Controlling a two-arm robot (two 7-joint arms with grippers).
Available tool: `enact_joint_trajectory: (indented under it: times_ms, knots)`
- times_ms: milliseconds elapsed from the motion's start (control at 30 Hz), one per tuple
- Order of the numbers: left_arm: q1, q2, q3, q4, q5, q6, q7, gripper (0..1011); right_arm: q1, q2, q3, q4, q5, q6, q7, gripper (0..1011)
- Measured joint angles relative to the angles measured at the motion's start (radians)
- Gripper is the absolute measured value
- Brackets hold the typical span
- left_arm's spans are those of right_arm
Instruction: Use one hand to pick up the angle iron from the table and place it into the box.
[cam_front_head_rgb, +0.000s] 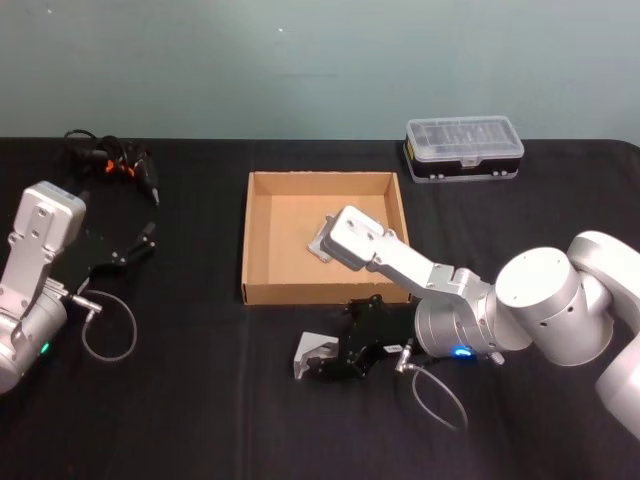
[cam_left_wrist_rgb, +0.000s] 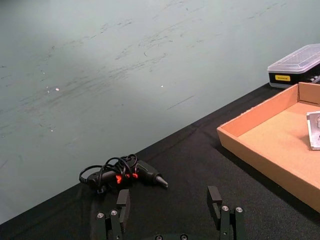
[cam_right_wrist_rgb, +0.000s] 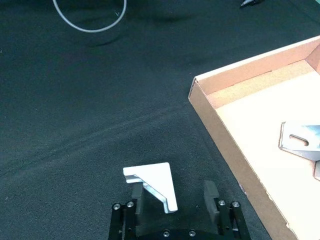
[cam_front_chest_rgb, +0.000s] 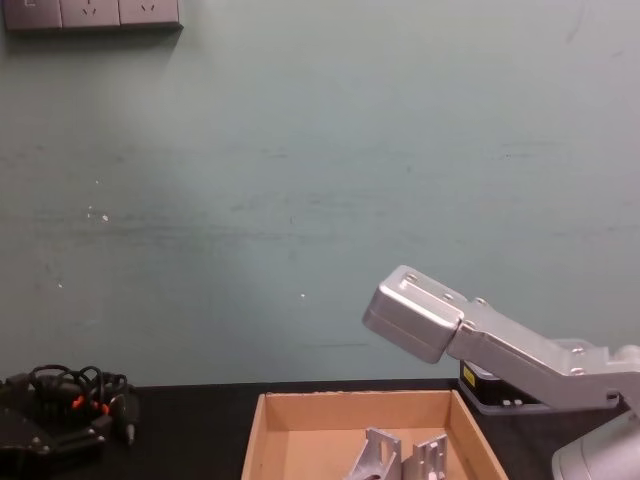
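Right wrist view: right gripper (cam_right_wrist_rgb: 175, 192) down at the surface (cam_right_wrist_rgb: 75, 125), fingers spread around the angle iron (cam_right_wrist_rgb: 152, 182), which sits hard against one finger, near the box (cam_right_wrist_rgb: 220, 135); off-centre closing may twist it loose; left gripper (cam_left_wrist_rgb: 168, 200) parked at left, fingers spread.

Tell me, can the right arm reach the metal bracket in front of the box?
Likely yes: the right gripper sits open at the angle iron, nothing between; the left gripper idles aside.
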Motion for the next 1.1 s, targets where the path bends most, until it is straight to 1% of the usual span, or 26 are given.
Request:
enact_joint_trajectory:
  times_ms: [33,67,100,167,200,267,367,400,500,567,700,800,967,1100]
  knots:
    - [0.000,0.000,0.000,0.000,0.000,0.000,0.000,1011,0.000,0.000,0.000,0.000,0.000,0.000,0.000,789]
    - [0.000,0.000,0.000,0.000,0.000,0.000,0.000,1011,0.000,0.000,0.000,0.000,0.000,0.000,0.000,735]
    - [0.000,0.000,0.000,0.000,0.000,0.000,0.000,1011,0.000,0.000,0.000,0.000,0.000,0.000,0.000,716]
    - [0.000,0.000,0.000,0.000,0.000,0.000,0.000,1011,0.000,0.000,0.000,0.000,0.000,0.000,0.000,637]
    - [0.000,0.000,0.000,0.000,0.000,0.000,0.000,1011,-0.001,0.000,0.000,-0.001,0.000,0.000,0.000,625]
    - [0.000,0.000,0.000,0.000,0.000,0.000,0.000,1011,-0.001,0.001,0.001,-0.001,0.000,0.000,0.001,537]
    - [0.000,0.000,0.000,0.000,0.000,0.000,0.000,1011,-0.001,0.001,0.001,-0.001,0.001,0.000,0.001,450]
    - [0.000,0.000,0.000,0.000,0.000,0.000,0.000,1011,-0.001,0.001,0.001,-0.001,0.001,0.000,0.001,392]
    - [0.000,0.000,0.000,0.000,0.000,0.000,0.000,1011,-0.001,0.001,0.001,-0.001,0.001,0.000,0.001,330]
    - [0.000,0.000,0.000,0.000,0.000,0.000,0.000,1011,-0.001,0.001,0.001,-0.001,0.001,0.000,0.001,252]
    - [0.000,0.000,0.000,0.000,0.000,0.000,0.000,1011,-0.001,0.001,0.001,-0.001,0.001,0.000,0.001,137]
    - [0.000,0.000,0.000,0.000,0.000,0.000,0.000,1011,-0.001,0.001,0.001,-0.001,0.001,0.000,0.001,72]
    - [0.000,0.000,0.000,0.000,0.000,0.000,0.000,1011,-0.004,0.001,0.003,-0.003,0.003,-0.001,0.001,72]
    - [0.000,0.000,0.000,0.000,0.000,0.000,0.000,1012,-0.012,0.001,0.017,-0.018,0.010,0.001,-0.008,72]
